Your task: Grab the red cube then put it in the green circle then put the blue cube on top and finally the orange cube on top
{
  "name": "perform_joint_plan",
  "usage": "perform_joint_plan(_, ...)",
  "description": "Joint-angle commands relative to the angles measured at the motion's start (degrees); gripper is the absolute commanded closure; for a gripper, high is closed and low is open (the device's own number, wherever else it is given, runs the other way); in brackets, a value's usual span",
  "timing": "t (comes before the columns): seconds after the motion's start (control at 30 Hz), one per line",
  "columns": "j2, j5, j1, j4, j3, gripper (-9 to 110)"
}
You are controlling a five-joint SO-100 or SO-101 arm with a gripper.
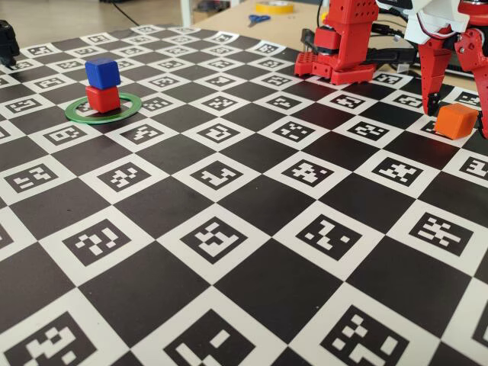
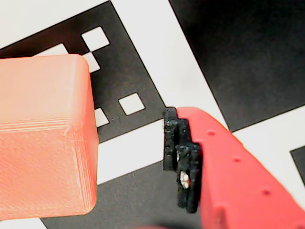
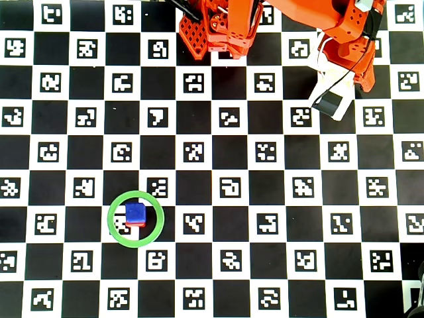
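In the fixed view we see the orange cube (image 1: 456, 120) resting on the checkered mat (image 1: 252, 229) at the far right, with the gripper (image 1: 459, 103) lowered around it: 1 red finger (image 1: 433, 72) stands to its left and the other at its right edge. The jaws are spread, and in the wrist view the cube (image 2: 45, 138) fills the left side while 1 red finger with a black pad (image 2: 180, 160) sits to its right, a clear gap of mat between pad and cube, so nothing is gripped. The cube has no long axis; in the wrist view it sits flat with its edges slightly turned against the mat's squares, and in the fixed view 1 vertical edge faces the camera. In the overhead view we cannot see the orange cube, since the arm (image 3: 344, 40) covers that spot at the upper right. Well apart from it, at the mat's left, the green circle (image 1: 80, 114) lies flat with the red cube (image 1: 103, 99) inside it and the blue cube (image 1: 102, 73) stacked squarely on top. From overhead the blue cube (image 3: 135, 212) hides nearly all of the red cube (image 3: 136, 224), and the stack sits slightly off centre within the ring (image 3: 119, 237). The arm's red base (image 1: 343, 46) stands at the mat's far edge.
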Motion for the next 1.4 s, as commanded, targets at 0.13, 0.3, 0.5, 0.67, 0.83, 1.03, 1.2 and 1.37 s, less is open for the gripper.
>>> perform_joint_plan(0.13,0.44,0.26,-0.18,-0.53,-5.54,66)
perform_joint_plan(0.3,-0.18,0.18,0.18,-0.97,-6.33,73)
perform_joint_plan(0.5,-0.62,-0.09,0.35,-1.14,-7.03,82)
perform_joint_plan(0.67,-0.70,-0.44,1.05,-1.14,-7.21,90)
perform_joint_plan(0.83,0.53,-0.79,2.02,0.35,-8.17,91)
perform_joint_plan(1.03,4.57,-2.72,4.57,7.29,-11.43,94)
perform_joint_plan(1.2,8.17,-2.46,7.82,12.74,-16.00,94)
perform_joint_plan(1.37,11.43,-3.69,11.51,21.09,-22.24,95)
